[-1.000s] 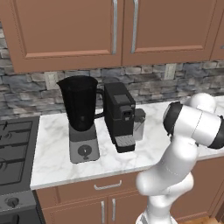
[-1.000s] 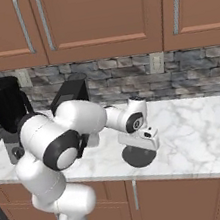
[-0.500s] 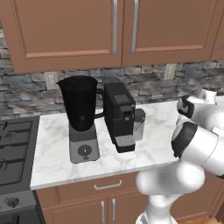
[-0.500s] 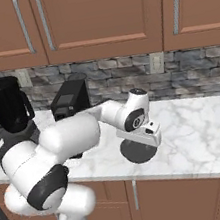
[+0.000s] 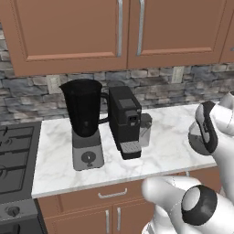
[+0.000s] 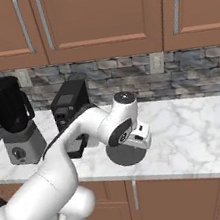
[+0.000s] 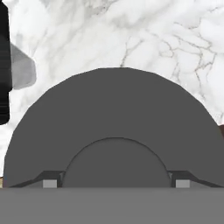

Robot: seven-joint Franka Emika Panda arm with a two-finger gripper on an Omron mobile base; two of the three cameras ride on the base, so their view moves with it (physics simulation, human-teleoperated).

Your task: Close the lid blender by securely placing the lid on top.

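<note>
White marble veined with grey makes the counter [image 6: 197,133], which runs under brown wooden wall cabinets [image 5: 82,32] and in front of a backsplash of rough grey stone [image 6: 126,76]. Brown drawers and doors with metal handles sit below the counter's edge, and in the left base view a dark stove top [image 5: 13,160] adjoins the counter's left end.

The blender [image 5: 85,123] stands upright toward that left end, its dark jar open at the mouth on a grey base with a round knob. Just beside it on its right is a black coffee machine [image 5: 124,121], close but apart. The lid [image 6: 125,153] is held in the gripper above the marble, well apart from the blender, on the far side of the coffee machine and near the counter's front edge.

The right base view shows the arm reaching over the counter with the gripper [image 6: 131,146] pointing down directly over the lid; the hand itself hides the fingers there. The left base view shows the blender's front and knob clearly. The hand view looks straight down on the lid [image 7: 114,131], showing a raised round centre, with the two finger tips [image 7: 49,182] wide apart on either side of that centre, so the claw is closed on it and grips the lid.
</note>
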